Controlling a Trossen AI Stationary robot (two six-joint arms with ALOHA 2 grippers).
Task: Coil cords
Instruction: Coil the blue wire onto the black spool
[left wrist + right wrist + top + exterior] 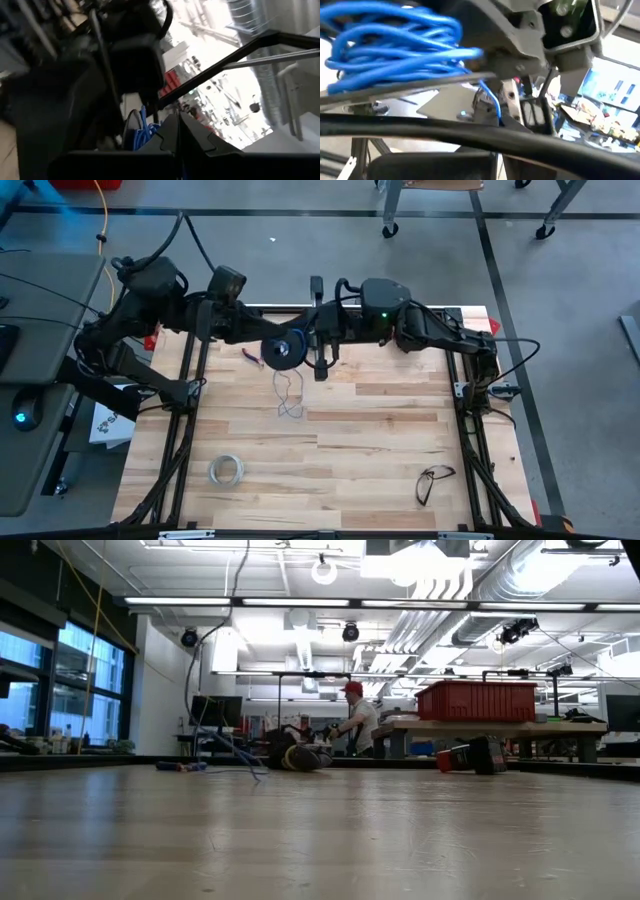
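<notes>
Overhead, one pale wooden tabletop (380, 430) carries two dark arms that meet near its far edge, the left hand (262, 340) and the right hand (322, 350) drawn close together on either side of a single round dark spool (284, 352). Both hands are closed; the spool sits between them, though whether either hand actually grips it is hard to make out, since the arms crowd that spot. One thin bluish wire (289, 395) trails from the spool down onto the boards in loose loops, and the right wrist view shows a bundle of bright blue turns close up (395, 45). Blue strands also show just past the left hand's shut fingers (170, 145) in its wrist view. Elsewhere on the tabletop lie one whitish ring of tape (227, 470) near the front left and one pair of glasses (434, 480) near the front right, well apart. From table height, the hands are out of view, and one person (358, 725) stands in the room beyond.
</notes>
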